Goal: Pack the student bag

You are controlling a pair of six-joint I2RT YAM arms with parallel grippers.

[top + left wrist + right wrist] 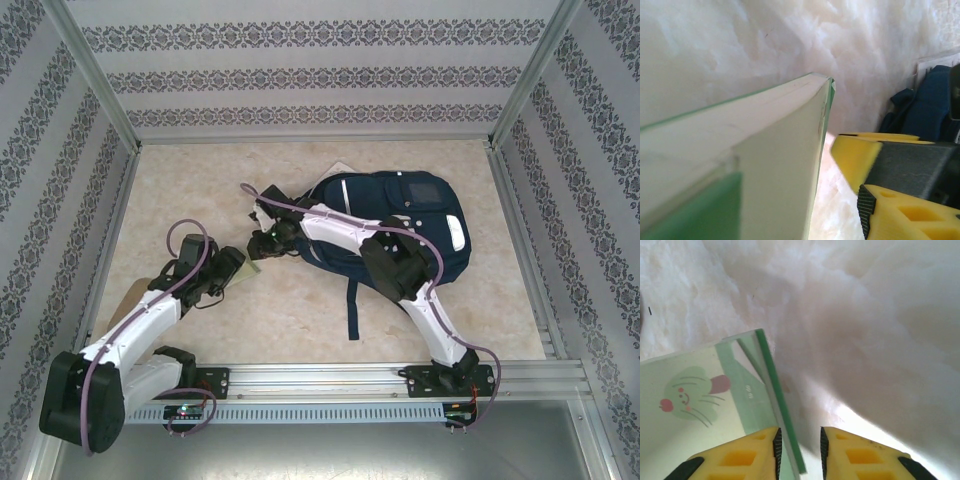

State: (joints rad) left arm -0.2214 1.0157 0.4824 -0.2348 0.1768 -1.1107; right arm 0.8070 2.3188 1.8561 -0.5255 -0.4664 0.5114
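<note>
Overhead, the student bag lies just right of the right claw, with the left claw close on its left. At the left wrist, a green book sits beside that claw; nobody can tell if it holds it. At the right wrist, the fingers stand slightly apart with the book's edge between; whether they pinch it is unclear.

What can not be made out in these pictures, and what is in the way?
- Top view: whether the student bag is open; the right arm lies across it.
- Top view: the green notebook, too small for any detail.
- Left wrist view: the notebook's cover, blurred and cut off by the left and bottom edges.
- Right wrist view: whether the right gripper clamps the notebook's edge; the bottom edge cuts off its fingers.
</note>
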